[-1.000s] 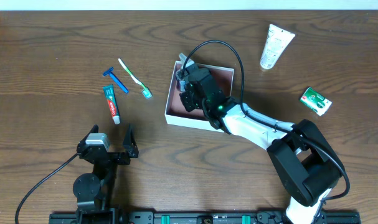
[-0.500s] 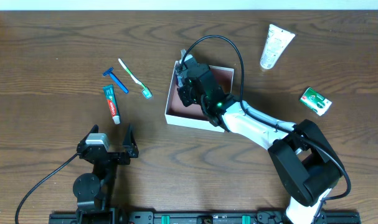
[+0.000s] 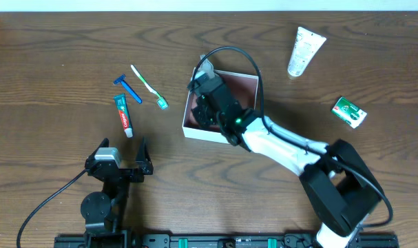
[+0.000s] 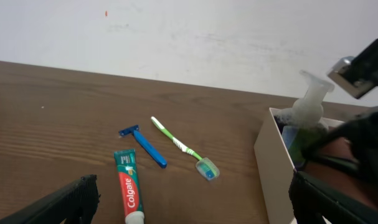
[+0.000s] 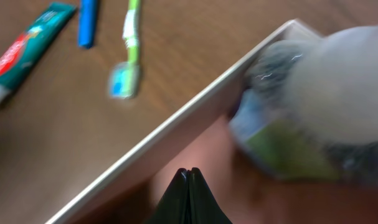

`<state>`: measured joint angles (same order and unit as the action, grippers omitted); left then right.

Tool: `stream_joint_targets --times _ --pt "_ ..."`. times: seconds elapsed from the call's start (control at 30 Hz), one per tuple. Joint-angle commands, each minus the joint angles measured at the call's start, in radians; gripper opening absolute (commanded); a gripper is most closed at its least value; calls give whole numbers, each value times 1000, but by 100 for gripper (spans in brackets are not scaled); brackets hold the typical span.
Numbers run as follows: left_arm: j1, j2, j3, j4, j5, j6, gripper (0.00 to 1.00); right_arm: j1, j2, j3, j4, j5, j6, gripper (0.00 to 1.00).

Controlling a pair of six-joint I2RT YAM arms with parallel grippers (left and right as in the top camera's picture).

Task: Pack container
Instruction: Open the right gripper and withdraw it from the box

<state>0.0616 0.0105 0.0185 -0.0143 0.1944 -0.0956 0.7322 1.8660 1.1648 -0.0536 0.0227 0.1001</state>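
Black and idle, my left gripper (image 3: 122,157) sits nearest my base, jaws spread wide with nothing between them. A little farther out lies the toothpaste (image 3: 124,114), flat on the wooden table (image 3: 50,62).

Beside that, at mid-table, sits the container (image 3: 186,118), and my right gripper (image 5: 189,173) is reaching into it. Its jaws are pressed together on nothing, the tips hovering over the reddish floor just inside the white left wall. A pump bottle (image 4: 304,115) with a green label stands inside, against the far left corner. My arm covers most of the floor from above, so I cannot tell whether anything else is in there.

Off to my right, the green packet (image 3: 350,111) lies well apart from the container. Farther back on the left are the blue razor (image 3: 128,87) and the green toothbrush (image 3: 148,86), close together. Farthest away lies the white tube (image 3: 305,49).

By my reckoning the packing has barely begun: one item is in, and five are outside waiting to be fetched.
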Motion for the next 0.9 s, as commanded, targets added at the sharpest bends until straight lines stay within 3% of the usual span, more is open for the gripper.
stream_joint_targets --times 0.0,0.37,0.87 --pt "1 -5 -14 -38 3 16 98 22 -87 19 -68 -4 62 1" --pt "1 -5 -14 -38 3 16 98 -7 -159 19 -346 65 203 1" --pt "1 -5 -14 -38 3 16 98 -137 -159 19 -525 127 314 1"
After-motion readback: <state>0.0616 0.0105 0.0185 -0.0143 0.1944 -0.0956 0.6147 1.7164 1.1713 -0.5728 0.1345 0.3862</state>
